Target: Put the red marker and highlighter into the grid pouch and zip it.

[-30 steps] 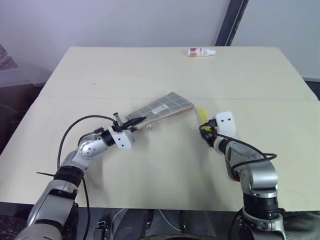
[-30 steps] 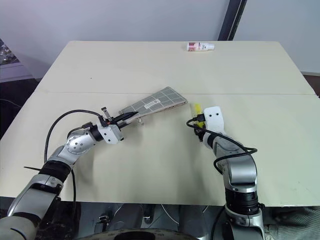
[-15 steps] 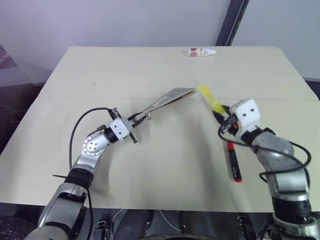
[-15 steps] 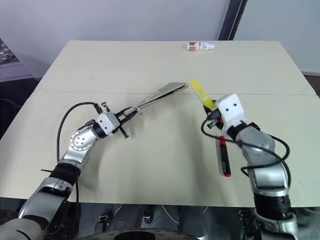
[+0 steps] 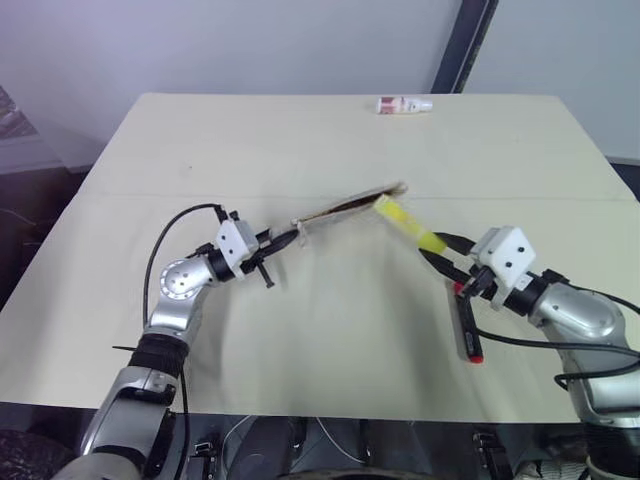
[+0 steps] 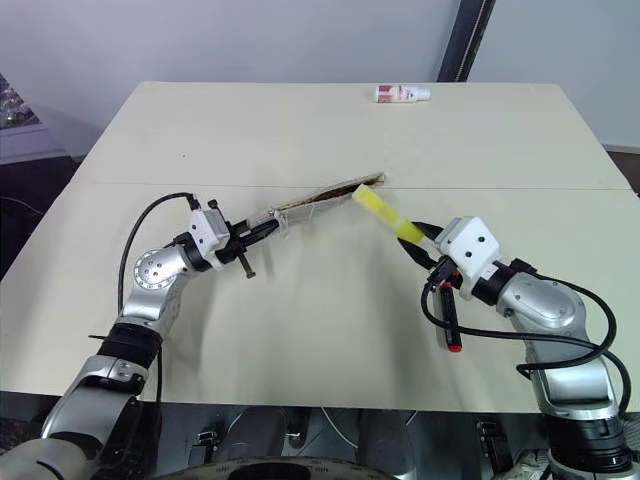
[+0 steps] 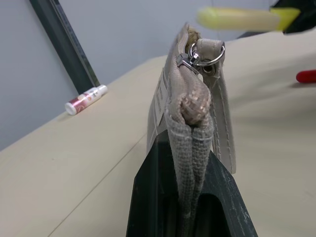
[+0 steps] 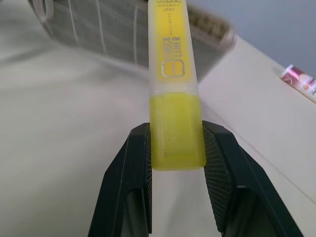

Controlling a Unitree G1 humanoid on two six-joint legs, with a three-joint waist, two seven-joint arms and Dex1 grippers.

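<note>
Red marker (image 5: 468,328): black barrel, red ends, lying flat on the tabletop (image 5: 330,340) nearest the robot, just under the right arm. Nobody's holding it, so that one's not started.
Right gripper (image 5: 441,252): jaws pinched narrow on the tail end of the highlighter, held up off the table and aimed over at the pouch.
Highlighter (image 5: 408,225): chunky yellow one, sticking out past the fingers with its free tip right by the far end of the pouch. From the head views I honestly can't tell if the tip is touching the fabric or just short of it.
Left gripper (image 6: 256,232): clamped fully closed on the near end of the pouch, where the strap and metal ring hang.
Grid pouch (image 6: 325,195): grey with white grid lines, lifted at the gripped end and turned up on edge, far end also up off the table.
Pouch opening: the zip is open.
White bottle (image 5: 403,103): way at the back edge, red label, not part of this.
Progress: early-ish. Highlighter is picked and lined up; it isn't inside. Left to do: highlighter in, marker in, zip it.
</note>
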